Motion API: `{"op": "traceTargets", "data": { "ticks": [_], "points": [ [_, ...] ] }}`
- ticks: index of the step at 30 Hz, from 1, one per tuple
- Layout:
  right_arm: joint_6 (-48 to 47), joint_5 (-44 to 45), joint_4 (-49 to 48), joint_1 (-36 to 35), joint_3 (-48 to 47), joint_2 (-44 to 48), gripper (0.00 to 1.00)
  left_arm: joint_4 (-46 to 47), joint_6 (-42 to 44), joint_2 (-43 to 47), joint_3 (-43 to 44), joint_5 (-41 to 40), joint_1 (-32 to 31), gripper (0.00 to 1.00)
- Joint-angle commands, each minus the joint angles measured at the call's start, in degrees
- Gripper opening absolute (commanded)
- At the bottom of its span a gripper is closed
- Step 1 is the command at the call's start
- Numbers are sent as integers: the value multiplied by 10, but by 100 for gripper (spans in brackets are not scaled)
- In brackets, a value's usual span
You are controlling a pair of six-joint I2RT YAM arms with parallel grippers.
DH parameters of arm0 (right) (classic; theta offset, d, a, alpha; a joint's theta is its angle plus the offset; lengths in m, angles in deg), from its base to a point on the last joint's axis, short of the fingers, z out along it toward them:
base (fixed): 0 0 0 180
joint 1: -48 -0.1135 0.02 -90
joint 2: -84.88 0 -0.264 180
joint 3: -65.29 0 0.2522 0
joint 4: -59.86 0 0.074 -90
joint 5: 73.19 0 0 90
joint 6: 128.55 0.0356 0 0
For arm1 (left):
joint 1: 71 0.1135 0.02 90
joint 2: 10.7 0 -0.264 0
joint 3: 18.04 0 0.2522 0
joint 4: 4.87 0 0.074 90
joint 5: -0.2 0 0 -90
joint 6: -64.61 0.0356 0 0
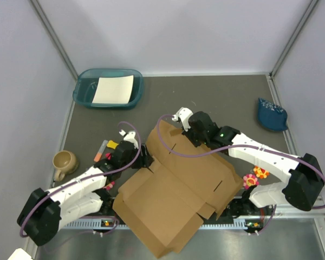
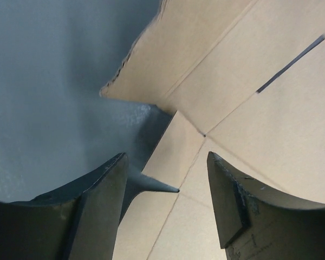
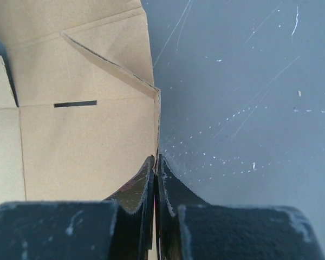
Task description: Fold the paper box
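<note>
The paper box is a large brown cardboard sheet with flaps and slits, lying partly folded in the middle of the table. My right gripper is at its far edge. In the right wrist view that gripper is shut on the thin upright edge of the paper box. My left gripper is at the box's left side. In the left wrist view it stands open, its two fingers astride a crease and flap of the paper box, with the cardboard not pinched.
A teal tray holding a white sheet stands at the back left. A beige mug sits at the left, with small coloured items beside it. A blue object lies at the right and a flower-like toy near the right arm.
</note>
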Motion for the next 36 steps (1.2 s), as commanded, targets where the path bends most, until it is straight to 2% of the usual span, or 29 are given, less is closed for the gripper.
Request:
{"op": "traceTargets", "data": {
  "ticks": [1, 6, 12, 16, 17, 21, 24, 27, 28, 31, 32, 36],
  "points": [
    [-1, -7, 3, 4, -29, 0, 0, 21, 1, -34, -9, 42, -3, 68],
    [-4, -14, 10, 3, -34, -3, 0, 56, 3, -42, -16, 49, -3, 68],
    [-7, -19, 14, 4, -41, -7, 0, 94, 12, -72, -10, 81, -3, 59],
    [-7, -18, 15, 4, -42, -7, 0, 133, 26, -83, -7, 106, -6, 42],
    [-7, -15, 15, 4, -43, -7, 0, 134, 29, -84, -5, 111, -8, 34],
    [-9, -11, 17, 4, -46, -3, 0, 154, 42, -79, -10, 122, -20, 19],
    [-9, -4, 18, 4, -49, -1, 0, 170, 57, -51, -27, 96, -42, 11],
    [-8, 9, 21, 2, -57, -4, 0, 198, 82, -31, -41, 42, -85, 8],
    [-10, 14, 24, -1, -60, -7, 0, 214, 102, -28, -46, 26, -119, 8],
    [-14, 26, 35, -4, -76, -12, 0, 323, 146, -24, -89, -42, -192, 7],
    [-15, 30, 39, -8, -82, -15, 0, 344, 149, -29, -97, -80, -204, 7],
    [-23, 48, 49, -15, -88, -19, 0, 399, 160, -103, -87, -148, -238, 6]
  ]
}}
